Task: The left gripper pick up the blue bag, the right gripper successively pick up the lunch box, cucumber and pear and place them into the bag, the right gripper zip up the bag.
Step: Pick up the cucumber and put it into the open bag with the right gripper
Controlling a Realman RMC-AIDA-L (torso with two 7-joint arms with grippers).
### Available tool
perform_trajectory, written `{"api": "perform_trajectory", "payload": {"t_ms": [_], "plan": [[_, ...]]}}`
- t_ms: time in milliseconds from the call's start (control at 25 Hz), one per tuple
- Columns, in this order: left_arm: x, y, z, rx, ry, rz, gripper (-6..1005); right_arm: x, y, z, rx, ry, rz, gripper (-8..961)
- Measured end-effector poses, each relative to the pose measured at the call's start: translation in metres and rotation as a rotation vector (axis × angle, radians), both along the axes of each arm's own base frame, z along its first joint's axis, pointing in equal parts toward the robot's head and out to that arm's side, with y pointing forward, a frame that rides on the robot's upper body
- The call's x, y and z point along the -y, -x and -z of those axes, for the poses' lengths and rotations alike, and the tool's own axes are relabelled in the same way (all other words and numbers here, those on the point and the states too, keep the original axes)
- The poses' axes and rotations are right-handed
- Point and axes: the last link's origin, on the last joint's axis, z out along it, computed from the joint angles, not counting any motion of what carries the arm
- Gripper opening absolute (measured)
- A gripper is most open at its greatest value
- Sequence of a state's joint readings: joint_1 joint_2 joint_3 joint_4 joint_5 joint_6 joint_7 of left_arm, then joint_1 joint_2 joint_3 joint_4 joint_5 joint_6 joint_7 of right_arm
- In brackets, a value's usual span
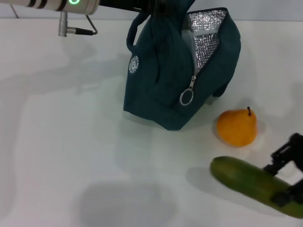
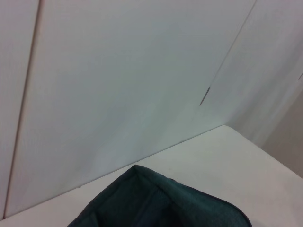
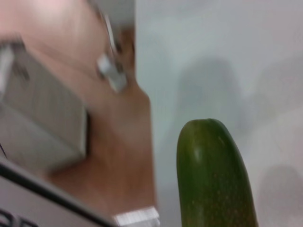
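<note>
head view: the blue bag (image 1: 170, 80) stands on the white counter (image 1: 71, 142), its top open and its silver lining showing, the zip undone with the ring pull (image 1: 186, 97) hanging at the front; the left gripper (image 1: 156, 7) is at the bag's top edge by the handles, and whether its jaws are clamped on the fabric i cannot tell; the pear (image 1: 236, 126) sits on the counter just beside the bag's right corner; the cucumber (image 1: 255, 184) is held in the air near the pear, closer to the robot, with the right gripper (image 1: 286, 177) set around its far-right part, jaws closed on it; left wrist view: only a fold of the blue bag (image 2: 161, 201) and the counter edge against a pale wall; right wrist view: the cucumber (image 3: 213, 175) fills the foreground above the counter
</note>
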State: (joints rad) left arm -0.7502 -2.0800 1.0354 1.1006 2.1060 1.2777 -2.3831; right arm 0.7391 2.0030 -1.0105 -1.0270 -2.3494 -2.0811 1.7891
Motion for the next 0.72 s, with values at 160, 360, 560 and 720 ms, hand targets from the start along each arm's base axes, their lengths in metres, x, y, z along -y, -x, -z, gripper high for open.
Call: {"api": "perform_trajectory", "payload": {"t_ms": [160,360,560,720], "plan": [[0.000,0.002,0.001,-0.002,0.002,-0.003,49,0.010,-0.029,-0.028,-0.156,-0.044,0.095,605],[0.002,0.007,0.000,-0.005,0.003,-0.014,49,0.019,-0.053,-0.063,-0.398,-0.183,0.126,605],[0.003,0.010,0.000,-0.008,0.008,-0.019,49,0.018,-0.067,-0.089,-0.648,-0.486,0.076,606],[0.005,0.010,0.002,-0.011,0.021,-0.016,49,0.007,-0.063,-0.079,-0.811,-0.758,-0.024,606]]}}
